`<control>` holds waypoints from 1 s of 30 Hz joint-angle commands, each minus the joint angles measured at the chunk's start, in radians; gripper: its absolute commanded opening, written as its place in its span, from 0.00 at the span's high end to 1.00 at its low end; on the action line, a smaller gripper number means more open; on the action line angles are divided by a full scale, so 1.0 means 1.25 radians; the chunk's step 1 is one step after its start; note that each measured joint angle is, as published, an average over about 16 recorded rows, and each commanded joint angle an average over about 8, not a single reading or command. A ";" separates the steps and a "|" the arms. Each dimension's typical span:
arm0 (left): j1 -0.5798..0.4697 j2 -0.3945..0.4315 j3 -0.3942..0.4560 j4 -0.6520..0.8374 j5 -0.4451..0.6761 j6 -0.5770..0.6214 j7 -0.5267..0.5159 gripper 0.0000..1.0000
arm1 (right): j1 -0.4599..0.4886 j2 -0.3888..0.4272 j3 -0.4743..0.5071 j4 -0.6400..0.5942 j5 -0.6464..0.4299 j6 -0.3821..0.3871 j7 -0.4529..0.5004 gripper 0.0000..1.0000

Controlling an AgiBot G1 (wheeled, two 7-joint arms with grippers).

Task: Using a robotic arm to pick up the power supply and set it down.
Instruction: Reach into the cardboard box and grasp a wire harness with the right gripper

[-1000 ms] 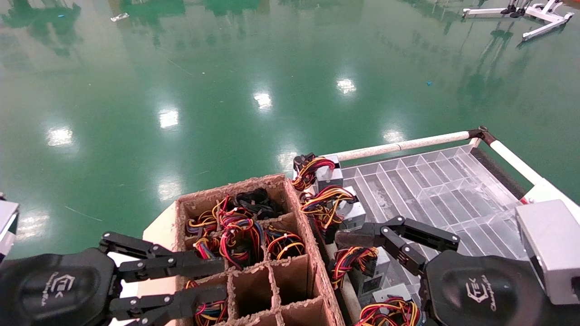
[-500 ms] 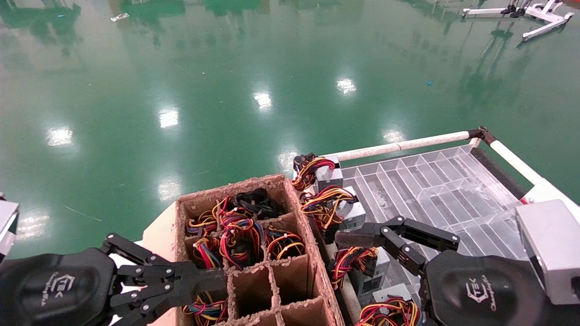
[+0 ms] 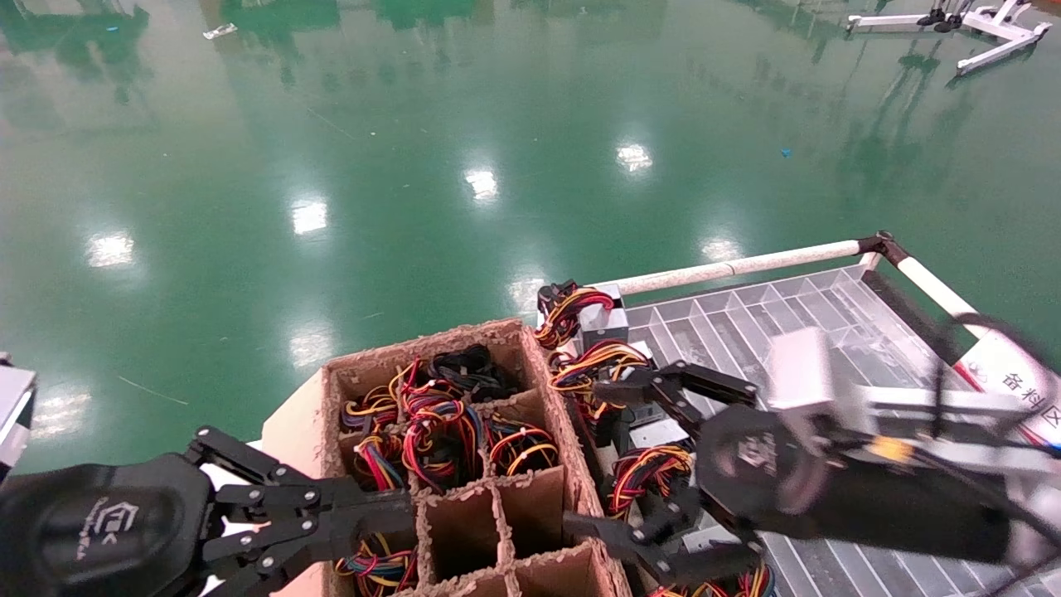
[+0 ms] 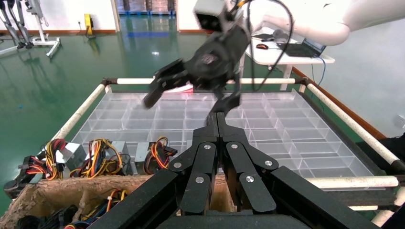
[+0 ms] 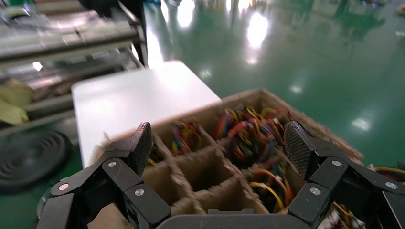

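Observation:
Several power supplies with red, yellow and black wire bundles fill the far cells of a cardboard divider box (image 3: 464, 333). Others lie along the left edge of the clear tray, such as the power supply (image 3: 602, 322) (image 4: 70, 152) farthest back. My right gripper (image 3: 598, 456) (image 5: 219, 143) (image 4: 191, 98), on the white robotic arm (image 4: 334, 24), hangs open above the box's right wall and that row, holding nothing. Its wrist view looks down on wire-filled cells (image 5: 248, 131). My left gripper (image 3: 404, 506) (image 4: 217, 117) is shut and empty over the box's near left part.
A clear compartmented tray (image 3: 787, 332) (image 4: 286, 129) framed by white rails (image 3: 738, 265) lies to the right of the box. Most of the box's near cells (image 3: 460, 531) hold nothing. A white surface (image 5: 133, 90) sits beside the box, with glossy green floor (image 3: 414, 124) beyond.
My left gripper closed its fingers a second ago and has stayed put. My right gripper swung left and forward from the tray's near side to above the box wall, still open.

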 commanded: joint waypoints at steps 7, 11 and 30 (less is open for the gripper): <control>0.000 0.000 0.000 0.000 0.000 0.000 0.000 0.00 | 0.105 -0.104 -0.073 -0.047 -0.160 0.056 -0.029 0.00; 0.000 0.000 0.000 0.000 0.000 0.000 0.000 0.00 | 0.149 -0.164 -0.115 -0.059 -0.249 0.091 -0.049 0.00; 0.000 0.000 0.000 0.000 0.000 0.000 0.000 0.00 | 0.276 -0.410 -0.283 -0.143 -0.582 0.234 -0.157 0.99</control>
